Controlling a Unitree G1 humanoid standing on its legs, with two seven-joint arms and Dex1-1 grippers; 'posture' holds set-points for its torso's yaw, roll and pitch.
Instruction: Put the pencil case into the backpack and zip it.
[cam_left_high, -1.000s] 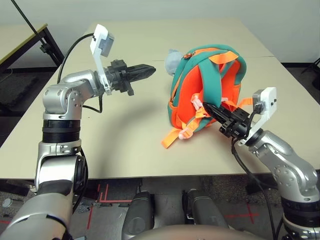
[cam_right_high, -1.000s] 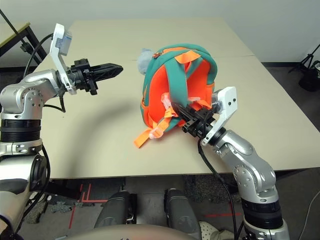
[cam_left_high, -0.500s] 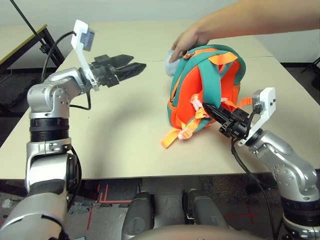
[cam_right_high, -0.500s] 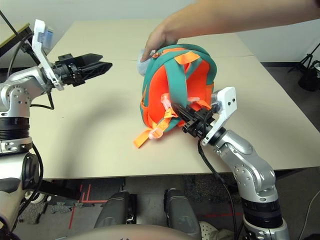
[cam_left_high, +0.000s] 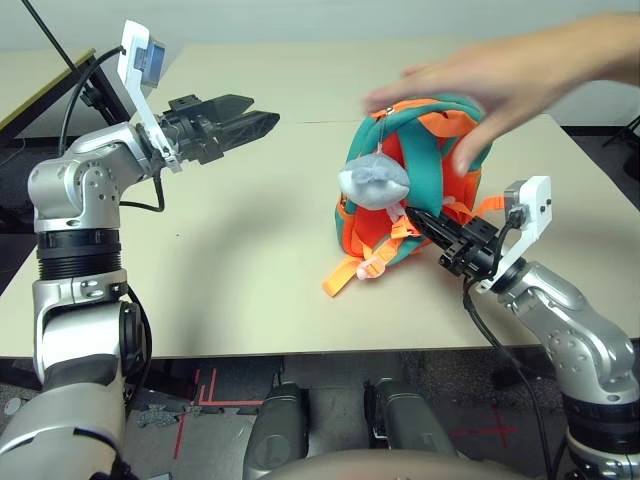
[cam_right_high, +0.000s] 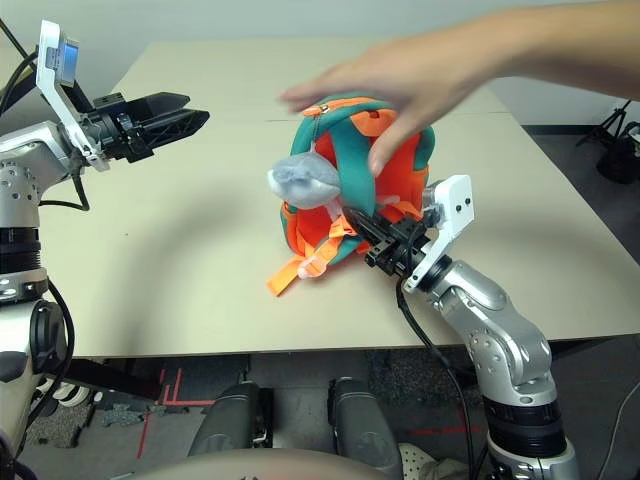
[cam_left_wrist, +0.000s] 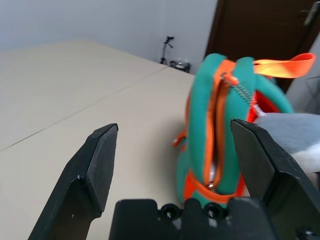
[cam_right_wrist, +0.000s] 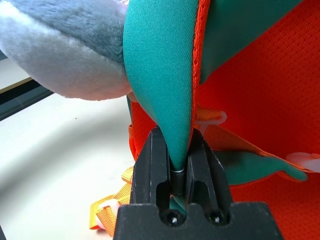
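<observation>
Two grippers, two states. My right gripper (cam_right_wrist: 180, 150) is pinched tight on a teal strap (cam_right_wrist: 160, 75) of the backpack (cam_left_high: 400, 200), low on its near side; my left gripper (cam_left_wrist: 180, 165) hangs in the air with fingers spread wide, nothing in it.

From table centre the backpack stands upright at about 3 o'clock, strap side toward me, orange webbing tails (cam_left_high: 345, 275) trailing to 7 o'clock of it. Grey plush toy (cam_left_high: 372, 182) dangles against its left face. A person's hand (cam_left_high: 470, 85) hovers over the top, blurred. In the left wrist view the zip seam (cam_left_wrist: 216, 125) looks open.

Handling, my guess: light, soft neoprene-like fabric, it will fold and slide under a tug, so the strap pinch is only an anchor. Best holds: strap, orange top loop (cam_left_wrist: 282, 67), zip puller (cam_left_wrist: 229, 79). The plush may swing in the way.

Pencil case: can't locate it.
</observation>
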